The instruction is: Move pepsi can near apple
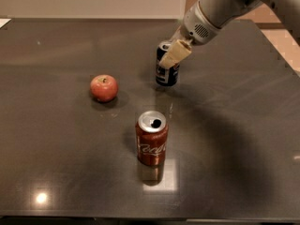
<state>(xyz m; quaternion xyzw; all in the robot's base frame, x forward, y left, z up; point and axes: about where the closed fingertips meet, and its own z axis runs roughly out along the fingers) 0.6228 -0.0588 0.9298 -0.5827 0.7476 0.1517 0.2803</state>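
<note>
The pepsi can (167, 75), dark blue with a silver top, stands upright right of the table's centre. My gripper (168, 60) reaches down from the upper right and is shut on the can's upper part; one tan finger (175, 54) lies across its front. The can's base is at or just above the table surface. The apple (104, 88), small and red-orange with a short stem, sits on the table to the can's left, about two can widths away.
A red-brown can with white script (152, 139) stands upright in front of the pepsi can, nearer the camera. The dark table (56, 149) ends at the right edge, where a light floor shows.
</note>
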